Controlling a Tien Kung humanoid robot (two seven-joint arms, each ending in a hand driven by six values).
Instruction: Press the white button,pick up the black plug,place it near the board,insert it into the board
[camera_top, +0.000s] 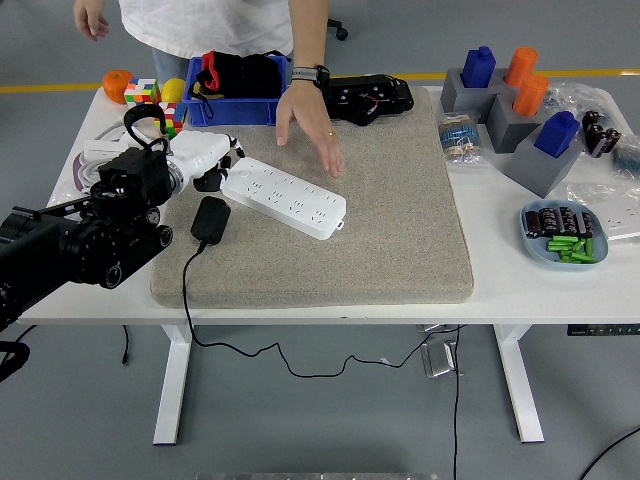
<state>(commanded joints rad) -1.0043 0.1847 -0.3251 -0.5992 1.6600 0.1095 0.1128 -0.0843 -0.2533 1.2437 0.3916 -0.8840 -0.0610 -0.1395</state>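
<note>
table: you see a white one with a grey mat on it.
board: white, lies slanted on the mat.
left hand: at the board's left end; you cannot tell its grip.
person's hand: open, just above the board.
black plug: lies on the mat, just below the board's left end.
</note>
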